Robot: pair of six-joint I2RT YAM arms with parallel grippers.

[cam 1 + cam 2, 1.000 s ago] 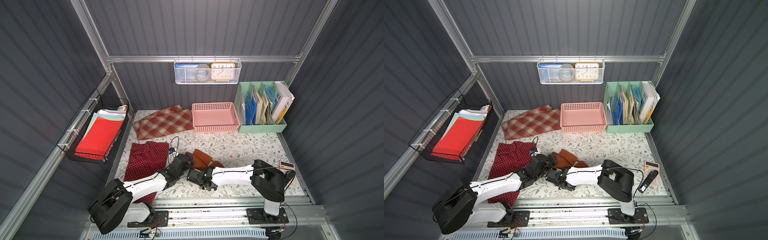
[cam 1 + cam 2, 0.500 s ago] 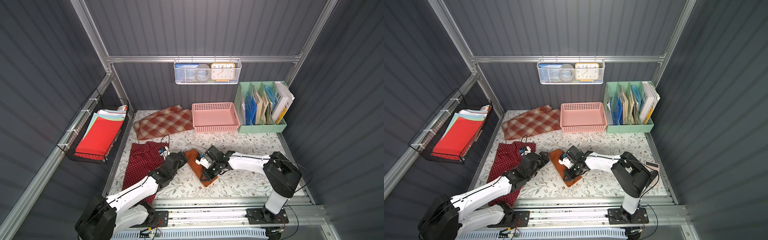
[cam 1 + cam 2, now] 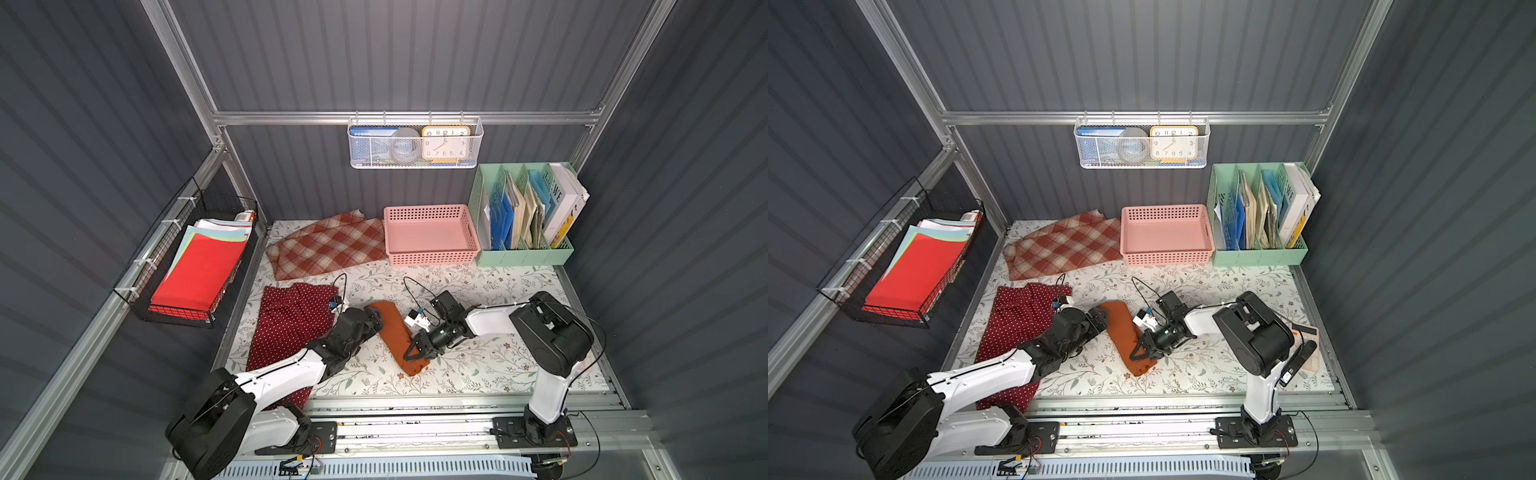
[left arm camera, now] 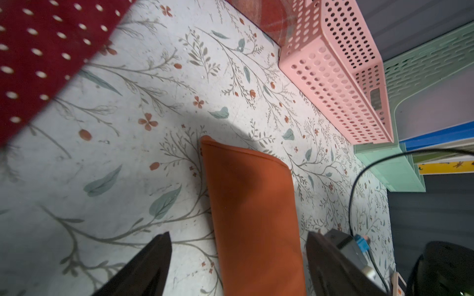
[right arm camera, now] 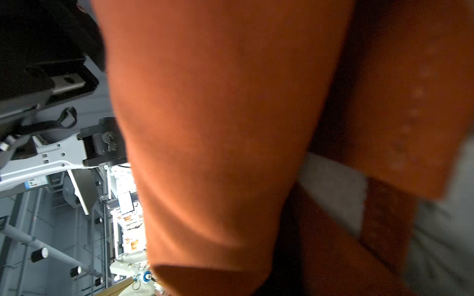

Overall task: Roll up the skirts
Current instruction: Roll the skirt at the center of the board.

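Rust-orange skirt (image 3: 392, 332) sits mid-table as a fat roll on the floral mat (image 3: 478, 365), long axis running approx 11 to 5 o'clock.

L gripper (image 3: 372, 321) is at the 11 o'clock end. In the left wrist view the L gripper (image 4: 237, 234) has its jaws wide apart, one finger each side of the roll, w/ bare mat showing betw. cloth and one finger. It's not squeezing.

R gripper (image 3: 415, 355) reaches across from 3 o'clock to the 5 o'clock end, tips down at the cloth's edge. The right wrist view gives mostly the rust-orange skirt (image 5: 218, 128), blurred, right against the lens. Can't tell if that one's clamped or just touching.

Polka-dot skirt (image 3: 291, 328) lies flat at 9 o'clock, near corner under the L arm. Plaid skirt (image 3: 328, 245) is flat too, at 11 o'clock, just beside the pink basket (image 3: 432, 258) at 12.
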